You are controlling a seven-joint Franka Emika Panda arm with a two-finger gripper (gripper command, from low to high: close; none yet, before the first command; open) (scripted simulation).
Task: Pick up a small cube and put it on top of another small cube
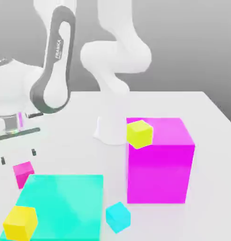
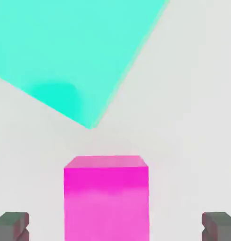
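We find the small magenta-pink cube (image 1: 23,172) resting on the white desk (image 1: 183,104) at the exterior view's left, just off the far corner of the large flat cyan block (image 1: 63,204), and in the hand view it sits between the spread fingertips (image 2: 12,226) of the gripper (image 1: 17,156), which hangs released just above it with nothing grasped. The greenish lemon-yellow cube (image 1: 139,133) stands on top of the big magenta block (image 1: 160,160), near the arm's base. A golden-yellow cube (image 1: 20,222) and a small cyan cube (image 1: 118,217) flank the flat cyan block's near side.
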